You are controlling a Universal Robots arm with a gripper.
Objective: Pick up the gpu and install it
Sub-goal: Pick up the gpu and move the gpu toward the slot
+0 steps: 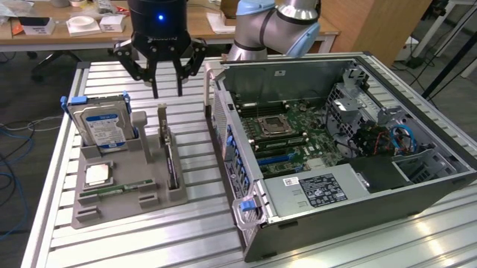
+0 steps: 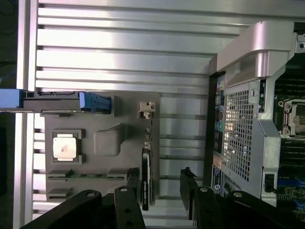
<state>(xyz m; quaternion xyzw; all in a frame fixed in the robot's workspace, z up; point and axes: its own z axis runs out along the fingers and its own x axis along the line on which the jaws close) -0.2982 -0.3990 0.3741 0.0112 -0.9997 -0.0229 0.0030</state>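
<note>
The gpu [image 1: 171,162] stands on its long edge in a slot of the grey holder [image 1: 127,162] on the slatted table, its silvery bracket at the far end. My gripper [image 1: 167,91] hangs in the air above that far end, open and holding nothing. From the wrist the gpu [image 2: 146,176] shows edge-on as a thin dark strip. It runs between the fingers of my gripper [image 2: 161,183], closer to one finger [image 2: 134,183] than to the other.
The holder [image 2: 107,121] also carries a blue-labelled hard drive [image 1: 104,120] with blue handles, a square processor [image 1: 98,174] and a green memory stick [image 1: 119,188]. The open computer case [image 1: 387,190] lies at the exterior view's right with its motherboard [image 1: 291,139] exposed. A desk with boxes stands behind.
</note>
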